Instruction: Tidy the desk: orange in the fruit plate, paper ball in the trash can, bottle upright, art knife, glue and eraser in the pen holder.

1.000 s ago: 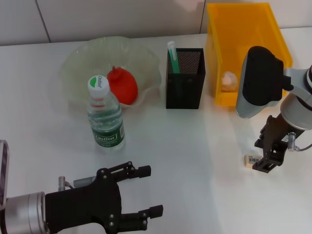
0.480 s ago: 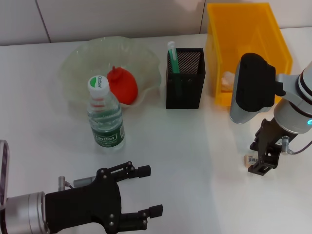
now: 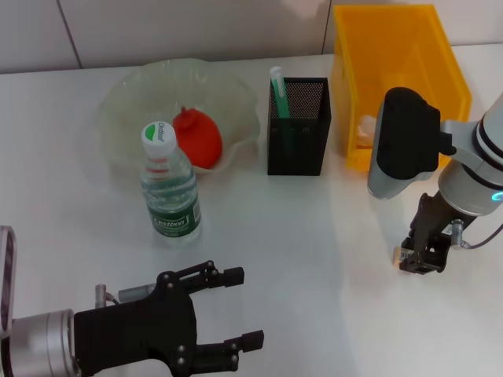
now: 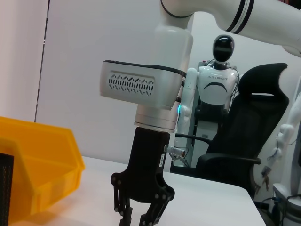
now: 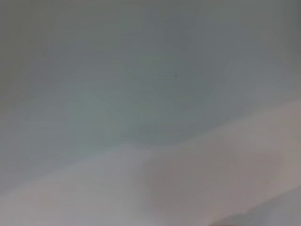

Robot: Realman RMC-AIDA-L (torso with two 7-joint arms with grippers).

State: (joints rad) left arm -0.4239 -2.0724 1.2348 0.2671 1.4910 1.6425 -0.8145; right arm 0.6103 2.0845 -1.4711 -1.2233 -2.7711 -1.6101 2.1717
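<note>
Eraser step: my right gripper [image 3: 420, 261] is down on the table, jaws slightly parted astride the eraser [image 3: 402, 254], nothing held; next close, lift toward holder [image 3: 299, 133].

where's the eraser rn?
Head view: the eraser lies on the table at the robot's right, in front of the yellow bin, right at the tips of the right pincer.

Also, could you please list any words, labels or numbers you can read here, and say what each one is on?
Bottle green label and cap: printing present, too blurred to read.
Eraser at the right gripper: printed sticker, too small to read.
White humanoid chest, left wrist view: lettering, unreadable.
Nothing else carries text.
</note>
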